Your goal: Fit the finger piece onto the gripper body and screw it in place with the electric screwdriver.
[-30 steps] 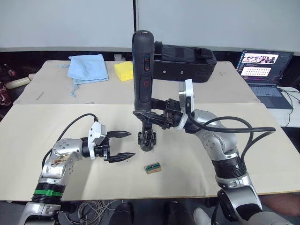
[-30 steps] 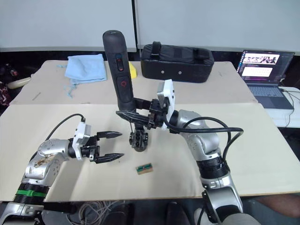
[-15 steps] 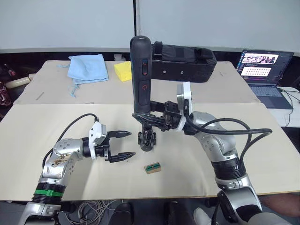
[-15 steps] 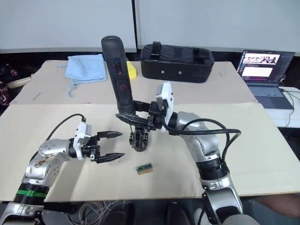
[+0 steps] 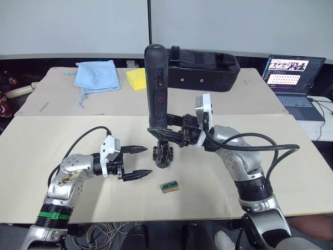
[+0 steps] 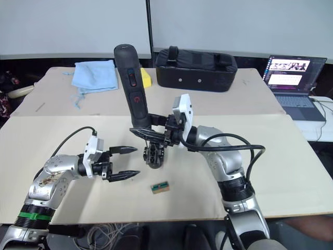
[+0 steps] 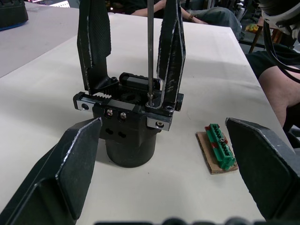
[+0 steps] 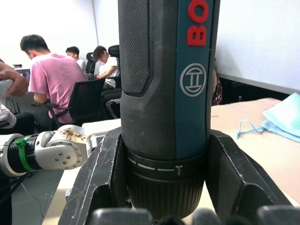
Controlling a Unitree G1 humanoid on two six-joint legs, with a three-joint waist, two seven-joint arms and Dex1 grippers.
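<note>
Head views: right pincer (image 5: pixel 165 133) clamped round the lower barrel of the screwdriver (image 5: pixel 157 86), tool upright, bit pointing down into the body (image 5: pixel 162 155) standing mid-tabletop (image 5: pixel 260 198). Left pincer (image 5: pixel 136 162) spread open at about 9 o'clock of the body, near but apart, holding nothing. Small green part on a tan card (image 5: pixel 169 186) lying at roughly 5 o'clock of the body. Black bag (image 5: pixel 205 69), yellow sponge (image 5: pixel 137 78) and blue cloth (image 5: pixel 97 74) far back toward 12 o'clock; laptop (image 5: pixel 291 78) at 2 o'clock.

Left wrist view: two slim black fingers rising from the body's (image 7: pixel 126 136) ribbed top, thin metal bit (image 7: pixel 149 47) dropping between them to a screw spot beside the right-hand finger piece (image 7: pixel 169 51). Cannot tell whether the bit is seated in the screw head.

Right wrist view: pads pressed on both sides of the screwdriver (image 8: pixel 166 84) collar. People seated in the background.

Risks, as judgement: body unheld, so torque or side push from the bit likely to spin or tip it; slight tilt of the tall tool likely to cam the bit out and knock the finger piece askew; slip in the grip possible under load.
</note>
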